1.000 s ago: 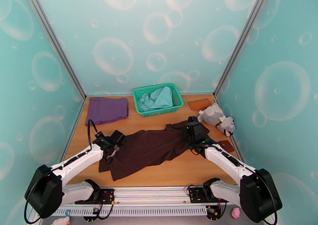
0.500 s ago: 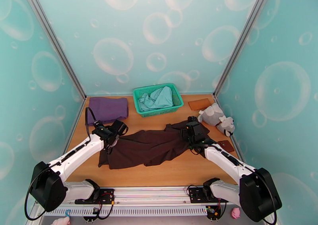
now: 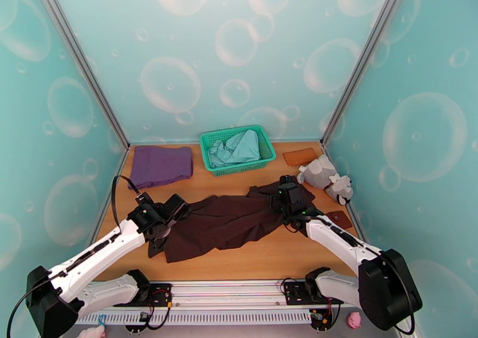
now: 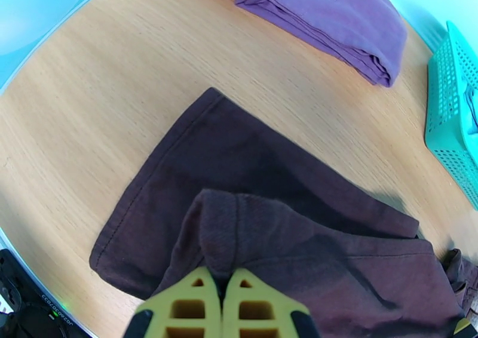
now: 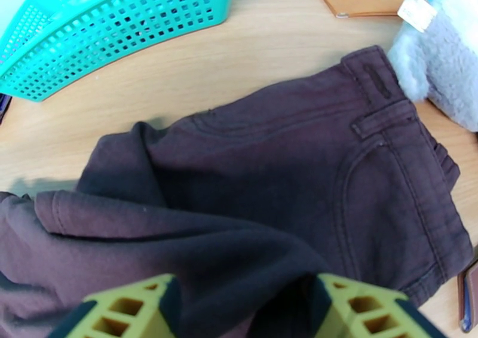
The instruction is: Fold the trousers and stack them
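Observation:
The dark brown trousers (image 3: 233, 220) lie stretched across the middle of the wooden table (image 3: 263, 255), waist to the right, legs to the left. My left gripper (image 3: 162, 229) is at the leg end and is shut on a pinched fold of the trousers (image 4: 269, 178), which rises between the yellow fingers (image 4: 185, 306) of the left gripper (image 4: 222, 294). My right gripper (image 3: 285, 206) hovers low over the waist end. In the right wrist view the right gripper (image 5: 242, 309) is open, its fingers (image 5: 128, 309) wide apart with a hump of the trousers (image 5: 287, 154) between them.
A green mesh basket (image 3: 212, 154) holding a pale teal garment (image 3: 239, 147) stands at the back centre. A folded purple cloth (image 3: 160, 165) lies back left. A grey plush toy (image 3: 325, 178) and a tan wallet (image 3: 299, 156) sit back right, and a dark wallet (image 3: 339, 218) lies by the right edge.
My left gripper swung away from me with the trouser leg, then came back nearer, and the leg end now lies bunched closer in. The right arm has stayed put.

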Robot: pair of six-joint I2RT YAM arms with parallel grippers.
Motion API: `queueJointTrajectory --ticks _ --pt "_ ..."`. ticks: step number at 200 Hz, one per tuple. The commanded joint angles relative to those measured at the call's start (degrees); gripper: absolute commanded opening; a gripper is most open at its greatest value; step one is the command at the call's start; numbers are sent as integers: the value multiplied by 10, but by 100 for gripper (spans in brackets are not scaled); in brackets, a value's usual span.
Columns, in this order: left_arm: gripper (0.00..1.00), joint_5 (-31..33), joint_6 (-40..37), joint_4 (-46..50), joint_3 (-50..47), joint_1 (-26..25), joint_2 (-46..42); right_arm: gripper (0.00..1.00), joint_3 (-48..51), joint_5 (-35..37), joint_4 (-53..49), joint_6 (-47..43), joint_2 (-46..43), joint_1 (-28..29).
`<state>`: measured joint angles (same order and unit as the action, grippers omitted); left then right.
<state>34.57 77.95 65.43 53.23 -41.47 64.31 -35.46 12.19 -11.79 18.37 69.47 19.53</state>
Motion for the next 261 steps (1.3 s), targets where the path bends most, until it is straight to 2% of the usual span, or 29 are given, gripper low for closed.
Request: queueJointTrajectory --ticks 1,21,42,85,126,140,171,198,224,247,261 --pt "0 33 10 16 14 16 6 62 4 -1 12 -14 -3 4" --pt "0 53 7 33 40 33 23 62 3 2 10 -14 -4 3" --pt "0 49 9 31 52 38 28 62 4 5 10 -13 -4 2" --pt "0 29 44 37 36 4 -11 62 3 1 10 -13 -3 2" --pt "0 43 52 77 46 5 -27 62 5 -3 8 -13 -8 5" --pt "0 41 30 63 37 22 -24 62 7 -2 9 -13 -13 5" --pt "0 25 -46 -21 -2 80 -5 63 7 0 10 -13 -12 5" --pt "0 37 -113 -113 -26 133 23 62 6 4 9 -13 -8 4" --pt "0 6 -237 -278 -36 156 67 63 3 10 9 -15 -2 4" --pt "0 -19 -324 -381 -27 157 127 62 -1 13 8 -15 6 4" --pt "11 -34 -348 -401 -11 159 169 62 -1 13 8 -16 8 5"
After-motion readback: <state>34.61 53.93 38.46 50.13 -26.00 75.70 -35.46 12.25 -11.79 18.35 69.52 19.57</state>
